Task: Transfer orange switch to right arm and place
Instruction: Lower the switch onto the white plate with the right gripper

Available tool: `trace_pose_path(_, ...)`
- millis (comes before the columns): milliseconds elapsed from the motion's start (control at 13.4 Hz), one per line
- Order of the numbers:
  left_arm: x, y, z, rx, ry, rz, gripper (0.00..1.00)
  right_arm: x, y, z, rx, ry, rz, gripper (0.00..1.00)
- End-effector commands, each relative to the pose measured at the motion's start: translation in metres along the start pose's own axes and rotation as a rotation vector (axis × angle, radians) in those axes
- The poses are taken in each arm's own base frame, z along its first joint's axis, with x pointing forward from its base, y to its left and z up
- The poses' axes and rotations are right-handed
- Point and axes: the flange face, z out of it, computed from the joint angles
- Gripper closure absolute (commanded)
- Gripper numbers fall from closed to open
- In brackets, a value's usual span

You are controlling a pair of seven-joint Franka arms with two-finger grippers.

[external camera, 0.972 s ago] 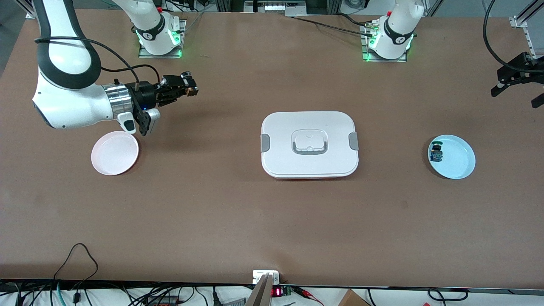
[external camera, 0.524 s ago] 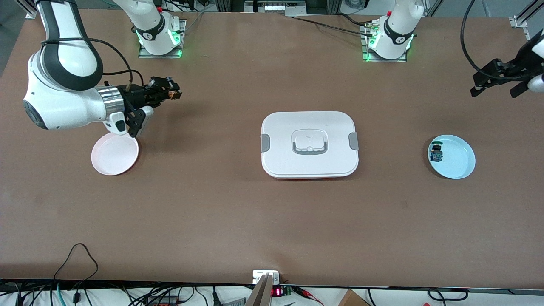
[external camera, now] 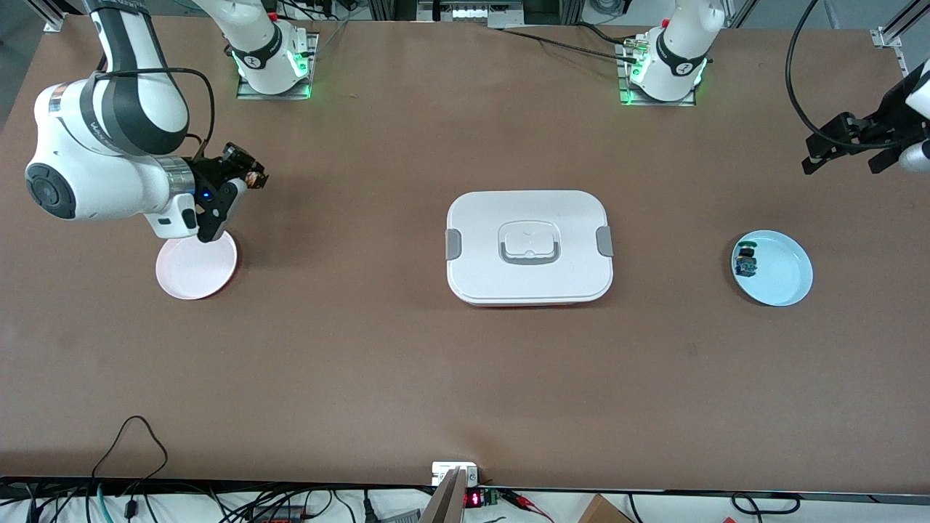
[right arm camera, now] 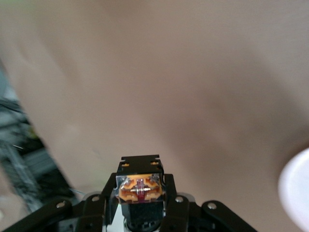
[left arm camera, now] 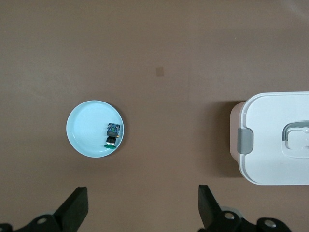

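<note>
With my right gripper (external camera: 251, 176) clamped on the orange switch (right arm camera: 139, 188) above the table beside the pink plate (external camera: 196, 270), left gripper (left arm camera: 140, 212) spread and waiting, I needed a slow, level descent over the plate.

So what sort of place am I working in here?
Likely a robotics lab bench: two arms bolted to a brown table, cables and electronics along its edge, aluminium framing at the corners, and staged props such as a white lidded container.

The left arm (external camera: 904, 120) runs off the frame edge. The right wrist view blurs the table (right arm camera: 169, 87). There the pink plate (right arm camera: 297, 193) is cut off.
</note>
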Motion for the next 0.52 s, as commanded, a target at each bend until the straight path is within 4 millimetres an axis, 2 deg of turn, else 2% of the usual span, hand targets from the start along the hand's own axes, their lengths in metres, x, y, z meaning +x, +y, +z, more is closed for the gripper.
trace_pose_path(0, 0.022, 0.004, -0.001, -0.013, -0.001, -0.004, 0.0, -0.01, 0.021, -0.006, -0.112, -0.024, -0.121, 0.76)
trace_pose_path(224, 0.022, 0.01, 0.004, -0.023, -0.012, 0.001, 0.0, -0.018, 0.047, -0.007, -0.193, -0.035, -0.252, 0.76)
trace_pose_path(449, 0.021, 0.006, 0.007, -0.022, -0.035, -0.004, 0.0, -0.024, 0.059, -0.002, -0.246, -0.068, -0.29, 0.76)
